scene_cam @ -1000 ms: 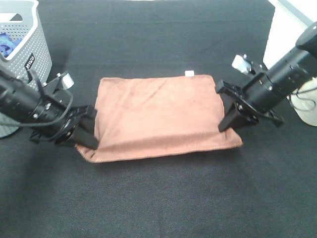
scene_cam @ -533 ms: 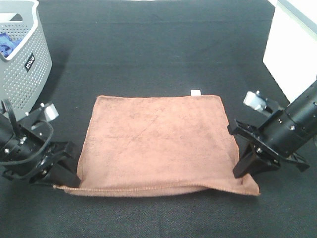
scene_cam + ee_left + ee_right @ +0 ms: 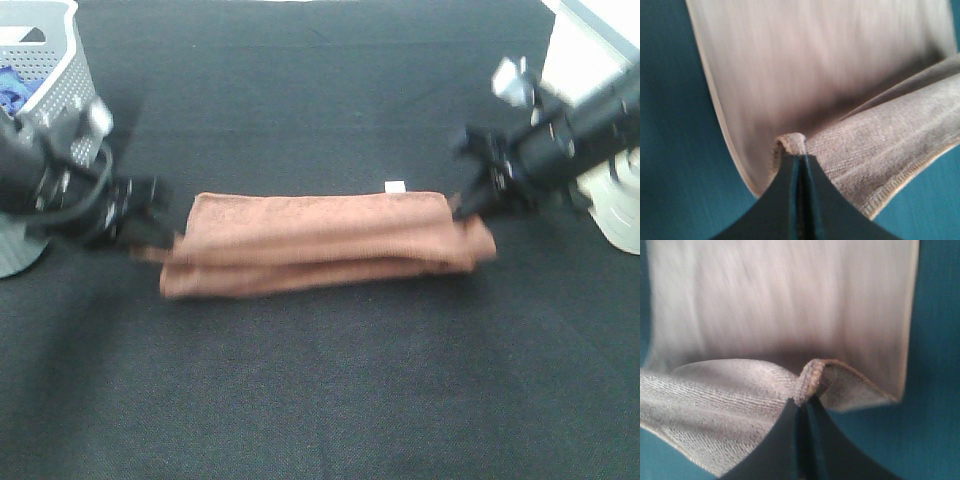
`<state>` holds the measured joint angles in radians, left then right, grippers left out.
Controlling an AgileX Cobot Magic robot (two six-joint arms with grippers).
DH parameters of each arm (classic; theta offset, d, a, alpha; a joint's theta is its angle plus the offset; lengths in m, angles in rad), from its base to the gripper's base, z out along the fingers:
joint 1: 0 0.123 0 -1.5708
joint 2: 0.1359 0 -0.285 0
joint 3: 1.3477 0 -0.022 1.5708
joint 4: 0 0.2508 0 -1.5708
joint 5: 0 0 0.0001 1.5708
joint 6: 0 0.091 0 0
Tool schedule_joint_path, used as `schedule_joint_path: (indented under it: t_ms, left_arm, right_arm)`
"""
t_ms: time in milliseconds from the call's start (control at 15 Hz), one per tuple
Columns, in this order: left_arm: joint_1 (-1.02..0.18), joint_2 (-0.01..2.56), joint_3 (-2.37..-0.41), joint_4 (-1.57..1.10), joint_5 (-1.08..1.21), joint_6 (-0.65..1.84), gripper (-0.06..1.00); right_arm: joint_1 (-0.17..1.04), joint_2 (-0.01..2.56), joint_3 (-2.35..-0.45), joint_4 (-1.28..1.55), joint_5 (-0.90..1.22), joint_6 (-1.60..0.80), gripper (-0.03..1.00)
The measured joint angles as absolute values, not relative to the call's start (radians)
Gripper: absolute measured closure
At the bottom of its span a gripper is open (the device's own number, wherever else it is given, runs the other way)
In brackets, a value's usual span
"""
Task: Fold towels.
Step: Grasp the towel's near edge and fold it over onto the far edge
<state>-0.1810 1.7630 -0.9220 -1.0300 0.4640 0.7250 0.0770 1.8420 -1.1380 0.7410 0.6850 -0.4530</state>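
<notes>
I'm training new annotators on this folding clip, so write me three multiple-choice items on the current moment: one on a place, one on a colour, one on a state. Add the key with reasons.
1. Relative to the towel, the grey basket stands:
A) on it
B) beyond its left end
C) beyond its right end

2. The towel is:
A) blue
B) green
C) brown

3. The jaws of the left gripper and right gripper are:
A) open above the towel
B) shut on the towel's ends
C) shut on the basket

Key:
1 B, it sits in the high view's upper left corner.
2 C, the high view shows brown cloth.
3 B, each wrist view shows closed jaws pinching a towel edge.
</notes>
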Motion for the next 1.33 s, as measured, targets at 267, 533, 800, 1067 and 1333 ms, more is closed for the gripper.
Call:
schedule_joint_path:
  t_ms: [267,533,800,1067,1333]
  left_arm:
    - [-0.181,1.815,-1.08,-1.034,0.366,0.743,0.94]
    - [-0.182,2.008,-1.226,-1.029,0.349,0.745,0.94]
    - [-0.182,2.111,-1.278,-1.029,0.369,0.744,0.91]
    - [-0.182,2.127,-1.278,-1.03,0.411,0.744,0.42]
    - [-0.182,2.097,-1.28,-1.002,0.435,0.696,0.19]
  right_arm:
    - [0.077,2.017,-1.384,0.745,0.684,-0.448,0.97]
    - [0.077,2.204,-1.531,0.745,0.66,-0.448,0.97]
    - [0.077,2.288,-1.562,0.745,0.633,-0.431,0.84]
    - [0.077,2.282,-1.568,0.74,0.645,-0.417,0.28]
    - [0.077,2.193,-1.57,0.536,0.826,-0.295,0.18]
